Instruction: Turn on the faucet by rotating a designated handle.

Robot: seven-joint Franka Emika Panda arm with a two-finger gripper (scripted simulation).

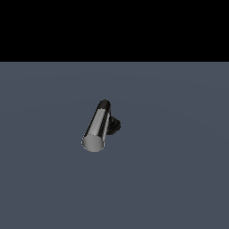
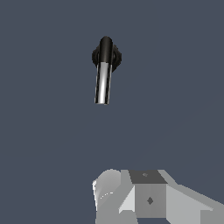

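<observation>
Slate-blue counter fills the lower part of the exterior view, meeting a flat black background along a straight far edge. Near the middle of that surface stands the faucet, a small black fixture, with its handle, a chrome bar, slanting down toward the exterior view's left and ending in a flat round grey face. A black collar caps the bar's far end, and the ribbed black base shows just beside the bar on the exterior view's right, mostly hidden behind it.

No part of the arm shows in the exterior view. In the wrist view, only a block of pale grey arm hardware appears at the frame's edge, with a rounded piece beside angular faces; it is probably the hand's body, though the render is too coarse to be sure. The fingers themselves are not visible, so I cannot tell whether they are spread or closed. The camera looks down on the faucet from well apart, with the handle pointing toward the arm hardware.

Bare counter surrounds the fixture on every side, and nothing stands near the bar.
</observation>
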